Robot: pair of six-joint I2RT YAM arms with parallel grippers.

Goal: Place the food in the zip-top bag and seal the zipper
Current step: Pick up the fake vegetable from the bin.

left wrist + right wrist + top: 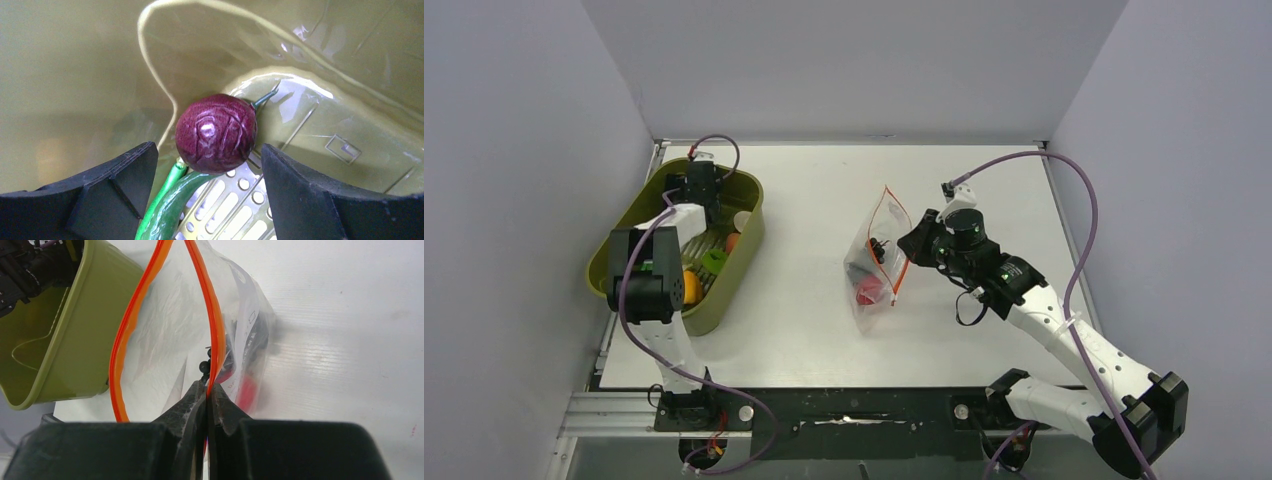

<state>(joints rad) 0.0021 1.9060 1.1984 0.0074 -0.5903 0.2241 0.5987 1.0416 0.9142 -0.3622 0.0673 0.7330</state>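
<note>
My left gripper (pixel 207 146) is down inside the olive-green tub (pixel 746 255), jaws open on either side of a dark red-purple round food piece (pixel 216 133); neither finger touches it. A green pepper-like piece (pixel 167 212) lies under it. Orange (pixel 690 287) and green (pixel 714 261) food also shows in the tub. The clear zip-top bag (pixel 879 262) lies mid-table with red food (pixel 870 292) and a dark piece inside. Its mouth gapes, the orange zipper (pixel 215 320) forming a loop. My right gripper (pixel 207 387) is shut on the zipper's right strip.
The tub has a slotted insert (pixel 240 205) on its floor and stands at the table's left edge. Grey walls close in the left, back and right sides. Purple cables loop over both arms. White tabletop (pixel 804 300) separates tub and bag.
</note>
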